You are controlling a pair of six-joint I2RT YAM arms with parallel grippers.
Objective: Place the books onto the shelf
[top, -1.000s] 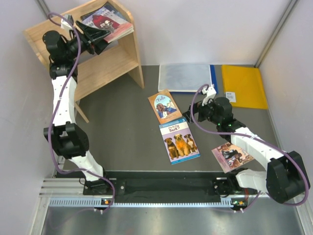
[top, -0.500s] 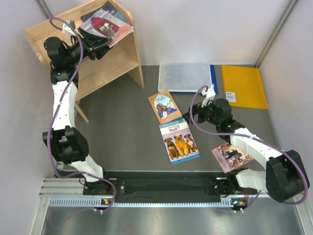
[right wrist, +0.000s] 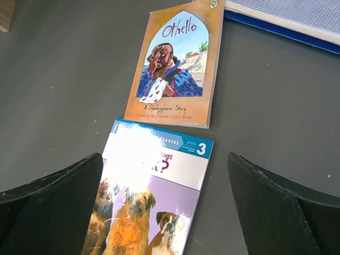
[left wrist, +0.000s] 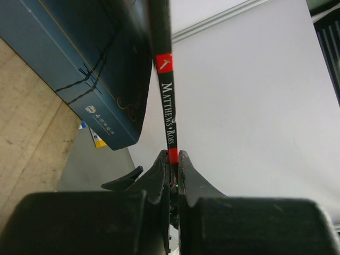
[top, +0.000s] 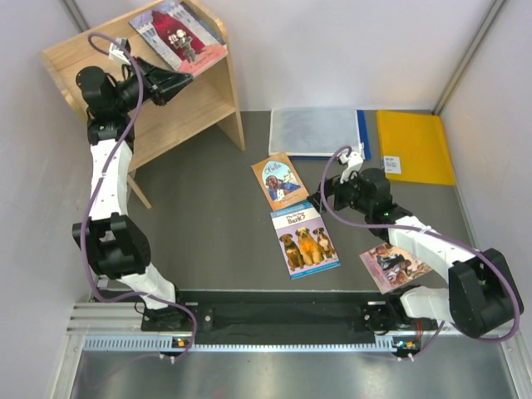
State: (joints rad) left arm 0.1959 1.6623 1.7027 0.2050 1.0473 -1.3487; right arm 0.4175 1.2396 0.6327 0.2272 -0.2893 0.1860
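Left wrist view: left gripper (left wrist: 173,156) fingers are pinched tight on the thin black-and-red spine of the maroon-red book (left wrist: 166,101). The dark blue book (left wrist: 79,58) lies just beside it on the shelf (left wrist: 26,149).

Top external view: we see the maroon-red one tipped up over the top board, far left. No book shows on the lower board.

Right gripper (top: 328,195) has its jaws wide and holds nothing. It hangs above the Othello paperback (top: 280,179) and dogs reader (top: 305,238), both flat on the table (top: 216,216). The pink-purple book (top: 394,266) sits near right, partly under that arm.

We judge these books light, floppy and glossy, so likely slippery. Pinch at the spine edge, not mid-cover.
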